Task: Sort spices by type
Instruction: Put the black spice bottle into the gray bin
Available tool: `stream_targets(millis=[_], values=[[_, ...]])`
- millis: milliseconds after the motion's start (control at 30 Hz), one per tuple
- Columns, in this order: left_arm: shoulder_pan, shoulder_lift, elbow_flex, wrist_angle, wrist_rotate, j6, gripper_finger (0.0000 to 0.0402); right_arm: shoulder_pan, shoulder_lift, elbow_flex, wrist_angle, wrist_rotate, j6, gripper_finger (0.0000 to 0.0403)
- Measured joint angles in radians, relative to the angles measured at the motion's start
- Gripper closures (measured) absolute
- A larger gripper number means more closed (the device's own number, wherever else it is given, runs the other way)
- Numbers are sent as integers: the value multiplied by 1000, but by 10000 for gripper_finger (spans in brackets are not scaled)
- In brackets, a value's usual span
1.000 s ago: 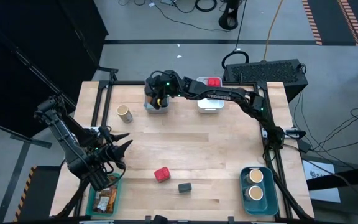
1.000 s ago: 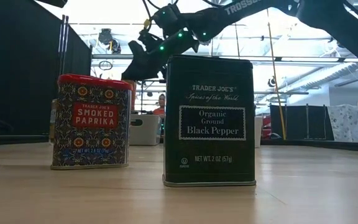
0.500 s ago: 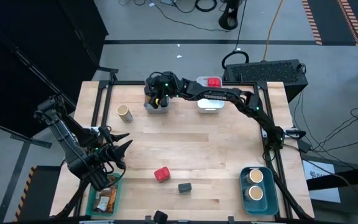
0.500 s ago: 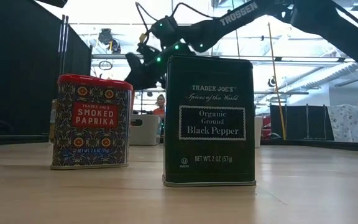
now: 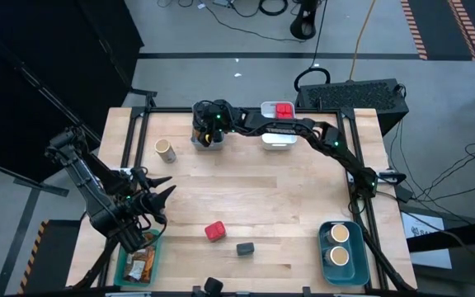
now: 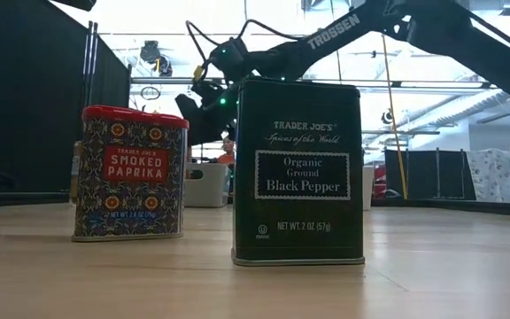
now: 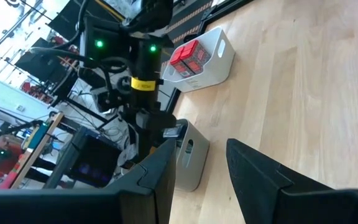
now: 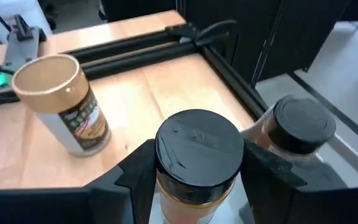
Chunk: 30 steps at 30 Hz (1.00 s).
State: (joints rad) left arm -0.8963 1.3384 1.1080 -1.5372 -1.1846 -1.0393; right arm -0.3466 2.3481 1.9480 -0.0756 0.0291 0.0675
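Right fingers clasp a smooth round black-lidded jar; left fingers parted, empty.

Left hand: two dark fingers stood apart at the near edge, bare bench showing between them, nothing held.
Bench: pale wood planks ran from 12 o'clock round to 5 o'clock.
White bin: sat at 12 o'clock, holding red tins side by side.
Grey bin: stood just beyond the left finger.
Right arm: reached down over the grey bin at 10 o'clock, green lights lit, a yellow band round its wrist.
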Motion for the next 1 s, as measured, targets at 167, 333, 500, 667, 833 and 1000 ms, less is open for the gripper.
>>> stream_targets(millis=[167, 333, 500, 667, 833, 1000], values=[[0, 0, 0, 0, -5, 2, 258, 0, 10, 1, 6, -1, -4, 222], [0, 0, 0, 0, -10, 5, 258, 0, 9, 1, 19, -1, -7, 216], [0, 0, 0, 0, -10, 5, 258, 0, 9, 1, 28, -1, -4, 198], [0, 0, 0, 0, -10, 5, 258, 0, 9, 1, 28, -2, -1, 179], [0, 0, 0, 0, -10, 5, 258, 0, 8, 1, 27, -4, -1, 173], [0, 0, 0, 0, -10, 5, 258, -1, 8, 1, 40, -4, -6, 173]])
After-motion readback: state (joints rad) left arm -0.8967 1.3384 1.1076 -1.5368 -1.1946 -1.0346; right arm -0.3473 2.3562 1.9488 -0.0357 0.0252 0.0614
